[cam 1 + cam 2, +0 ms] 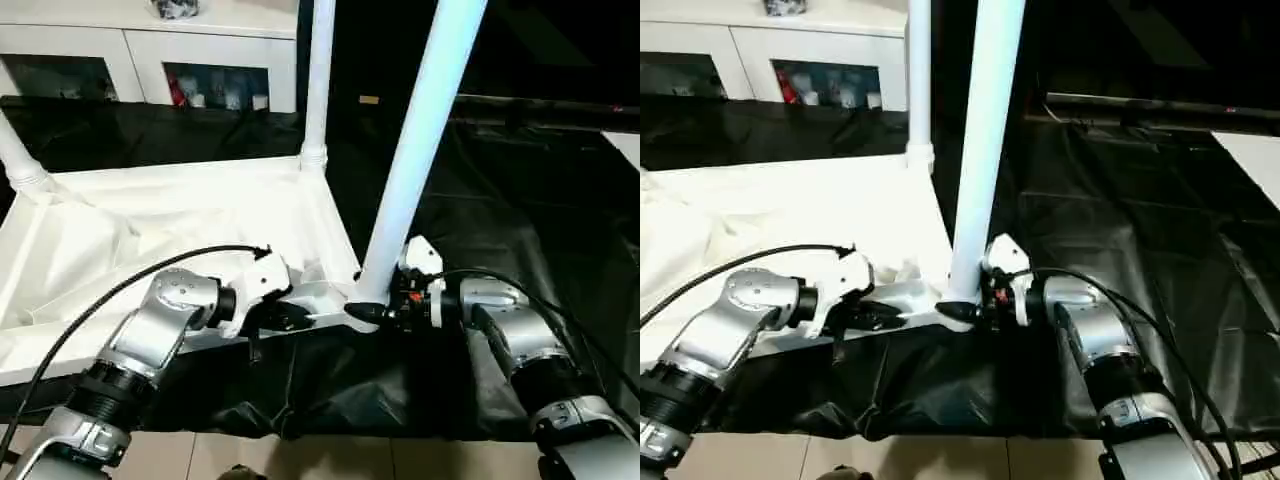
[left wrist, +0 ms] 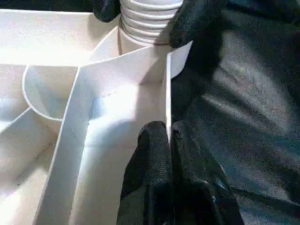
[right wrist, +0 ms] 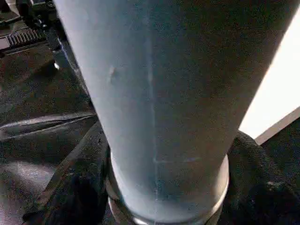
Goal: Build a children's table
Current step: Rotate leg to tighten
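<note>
The white table top lies upside down on the black-covered table, ribs facing up. One leg stands upright in the far right corner socket, and another rises from the far left corner. My right gripper is shut on the base of a third leg, which stands slightly tilted at the near right corner socket. Its black fingers wrap both sides of the leg. My left gripper is shut on the top's thin near rim wall, just beside that corner, with the leg's ribbed end just beyond.
A white glass-door cabinet stands behind the table. The black cover spreads to the right and hangs over the near edge, with pale floor below. Cables run along both forearms.
</note>
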Controlling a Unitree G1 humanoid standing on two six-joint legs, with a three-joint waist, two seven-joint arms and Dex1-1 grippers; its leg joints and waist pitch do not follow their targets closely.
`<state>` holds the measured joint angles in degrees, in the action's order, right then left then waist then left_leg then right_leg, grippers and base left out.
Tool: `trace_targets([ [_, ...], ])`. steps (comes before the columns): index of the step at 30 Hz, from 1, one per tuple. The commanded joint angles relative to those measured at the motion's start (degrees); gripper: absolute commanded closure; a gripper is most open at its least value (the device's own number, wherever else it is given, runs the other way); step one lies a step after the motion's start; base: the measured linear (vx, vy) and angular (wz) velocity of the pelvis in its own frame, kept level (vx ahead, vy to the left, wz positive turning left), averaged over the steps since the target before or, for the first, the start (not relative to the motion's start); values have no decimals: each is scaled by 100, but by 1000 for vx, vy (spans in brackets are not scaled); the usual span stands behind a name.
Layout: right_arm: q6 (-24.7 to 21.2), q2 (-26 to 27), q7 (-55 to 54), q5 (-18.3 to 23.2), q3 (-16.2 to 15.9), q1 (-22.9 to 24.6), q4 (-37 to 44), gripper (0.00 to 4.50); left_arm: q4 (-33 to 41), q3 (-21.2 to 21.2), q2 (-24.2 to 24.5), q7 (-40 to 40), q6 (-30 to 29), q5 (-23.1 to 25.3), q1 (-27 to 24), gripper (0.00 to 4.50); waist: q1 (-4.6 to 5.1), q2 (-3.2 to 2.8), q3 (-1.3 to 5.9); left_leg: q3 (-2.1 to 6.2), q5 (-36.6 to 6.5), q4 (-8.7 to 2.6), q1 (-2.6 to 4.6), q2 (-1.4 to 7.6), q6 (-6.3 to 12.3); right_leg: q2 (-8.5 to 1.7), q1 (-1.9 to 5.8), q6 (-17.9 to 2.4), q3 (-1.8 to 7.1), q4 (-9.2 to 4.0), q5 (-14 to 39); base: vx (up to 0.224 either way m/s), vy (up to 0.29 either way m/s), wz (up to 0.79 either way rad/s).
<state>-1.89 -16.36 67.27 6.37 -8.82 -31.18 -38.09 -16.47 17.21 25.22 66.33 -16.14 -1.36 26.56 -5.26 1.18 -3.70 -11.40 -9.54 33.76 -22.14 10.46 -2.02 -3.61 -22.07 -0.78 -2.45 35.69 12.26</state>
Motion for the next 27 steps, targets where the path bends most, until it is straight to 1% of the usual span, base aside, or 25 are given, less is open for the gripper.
trace_targets([
  [1,-112,182,-118,-109,-219,112,78,177,39,33,-265,-337,95,12,103,450,17,-10,385,143,-1191,-405,170,345,129,-488,168,-1373,259,-421,835,0,0,0],
  [3,-148,352,-657,-178,-119,82,-86,179,-122,-17,-416,-675,105,119,191,450,36,-12,372,146,-1232,-417,176,340,73,-486,156,-1354,266,-435,905,0,0,0],
  [4,-163,400,-807,-191,-85,68,-132,179,-165,-30,-454,-756,102,139,216,450,38,-8,366,151,-1338,-419,188,333,17,-500,154,-1316,270,-457,1099,0,0,0],
  [5,-167,542,-1352,-257,35,-34,-367,179,-255,-57,-561,-963,104,188,273,450,47,-9,365,165,-1391,-430,181,333,-41,-511,159,-1263,272,-467,1273,0,0,0],
  [6,-151,695,-1946,-309,168,-150,-628,180,-355,-90,-692,-1204,71,235,346,450,77,-26,351,162,-1521,-435,201,331,-119,-513,121,-1242,281,-495,1473,0,0,0],
  [7,-135,871,-2541,-325,315,-273,-922,180,-470,-111,-854,-1485,40,301,435,450,94,-17,342,168,-1585,-444,200,321,-163,-509,123,-1213,280,-506,1602,0,0,0],
  [8,-93,974,-2865,-335,388,-343,-1091,180,-545,-120,-954,-1657,33,345,493,450,111,-36,353,188,-1696,-445,210,317,-249,-526,125,-1158,273,-522,1831,0,0,0],
  [9,-58,1084,-3188,-337,453,-412,-1245,180,-622,-136,-1075,-1842,-11,374,561,450,124,-37,356,191,-1722,-446,214,320,-268,-528,117,-1126,274,-530,1884,0,0,0],
  [10,-65,1181,-3466,-326,513,-480,-1377,180,-683,-144,-1176,-1989,-52,398,620,450,143,-45,345,199,-1804,-453,217,324,-303,-529,100,-1088,276,-547,1973,0,0,0],
  [11,-79,1272,-3681,-294,575,-546,-1488,180,-742,-150,-1268,-2121,-66,421,675,450,164,-41,357,198,-1846,-445,219,316,-303,-523,98,-1061,279,-550,1956,0,0,0],
  [12,-65,1324,-3782,-287,596,-579,-1535,180,-776,-156,-1323,-2204,-85,436,705,450,166,-39,362,205,-1818,-446,204,317,-269,-524,113,-1054,276,-547,1881,0,0,0],
  [13,81,1523,-4189,-295,655,-706,-1712,180,-913,-181,-1526,-2551,-138,515,819,450,177,-54,375,185,-1696,-442,197,322,-255,-515,103,-1084,285,-530,1630,0,0,0],
  [14,240,1594,-4254,-335,638,-743,-1760,180,-981,-213,-1608,-2718,-168,548,865,450,174,-52,378,184,-1644,-438,199,318,-239,-508,103,-1102,283,-525,1519,0,0,0],
  [15,240,1594,-4254,-335,638,-743,-1760,180,-981,-213,-1608,-2718,-168,548,865,450,165,-47,386,177,-1560,-430,188,310,-202,-497,120,-1122,276,-508,1340,0,0,0],
  [16,410,1695,-4303,-375,650,-799,-1842,180,-1069,-246,-1705,-2865,-183,586,913,450,152,-50,398,176,-1492,-427,185,311,-169,-501,137,-1135,272,-494,1216,0,0,0],
  [17,416,1705,-4311,-377,659,-808,-1857,180,-1078,-248,-1713,-2870,-180,590,916,450,154,-48,404,169,-1372,-419,159,309,-113,-498,152,-1175,271,-471,989,0,0,0],
  [18,396,1753,-4206,-284,755,-848,-1892,145,-1089,-251,-1728,-2840,-154,591,913,450,150,-37,412,165,-1254,-413,150,307,-45,-493,169,-1222,262,-451,781,0,0,0],
  [20,407,1781,-4154,-220,817,-890,-1950,110,-1102,-253,-1738,-2834,-137,593,914,450,143,-47,417,157,-1142,-402,142,305,61,-492,181,-1272,258,-434,579,0,0,0],
  [22,400,1752,-3957,-99,897,-941,-1972,90,-1035,-225,-1663,-2692,-77,568,854,450,149,-48,415,159,-1163,-401,137,306,106,-503,191,-1300,253,-440,600,0,0,0],
  [23,395,1712,-3862,-76,902,-956,-1968,74,-988,-208,-1609,-2578,-40,534,817,450,148,-55,403,162,-1249,-410,144,313,105,-507,185,-1290,254,-459,726,0,0,0],
  [24,416,1643,-3747,-106,857,-955,-1938,65,-919,-186,-1539,-2437,-8,496,766,450,152,-53,402,167,-1279,-418,143,318,91,-504,188,-1284,250,-459,796,0,0,0],
  [25,529,1523,-3529,-190,753,-959,-1942,65,-818,-155,-1437,-2196,48,442,687,450,156,-63,405,164,-1291,-415,145,315,86,-501,185,-1287,252,-456,800,0,0,0],
  [26,532,1521,-3523,-191,751,-959,-1942,61,-815,-155,-1434,-2191,49,441,685,450,156,-56,405,166,-1292,-415,144,316,89,-506,188,-1293,249,-459,807,0,0,0],
  [27,578,1367,-3118,-209,648,-916,-1846,61,-682,-116,-1299,-1925,76,383,585,450,164,-50,413,165,-1216,-408,128,318,116,-508,207,-1324,250,-438,691,0,0,0],
])
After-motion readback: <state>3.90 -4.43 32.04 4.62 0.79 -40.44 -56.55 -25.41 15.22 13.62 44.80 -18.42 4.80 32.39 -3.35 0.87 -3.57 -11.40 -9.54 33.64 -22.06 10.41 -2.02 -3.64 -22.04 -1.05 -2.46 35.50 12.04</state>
